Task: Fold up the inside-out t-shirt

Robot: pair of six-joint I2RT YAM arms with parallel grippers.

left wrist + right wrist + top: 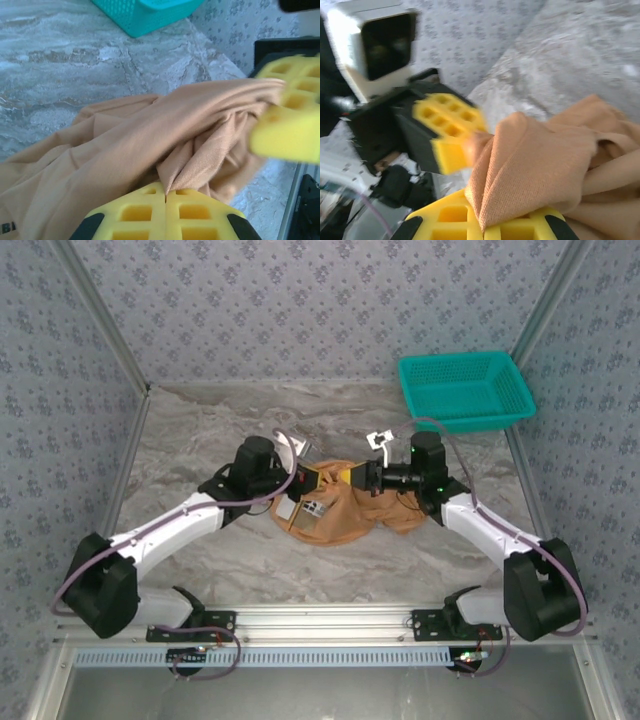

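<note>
Both left hand [166, 196] and right hand [481, 226] clamped on inside-out t-shirt [345, 522], pinched folds close-up from wrists, white label [316, 508] seen from above, teal basket [465, 390] behind.

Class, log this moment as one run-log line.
left gripper: jaws shut on t-shirt | right gripper: jaws shut on t-shirt | t-shirt: bunched, unfolded
</note>
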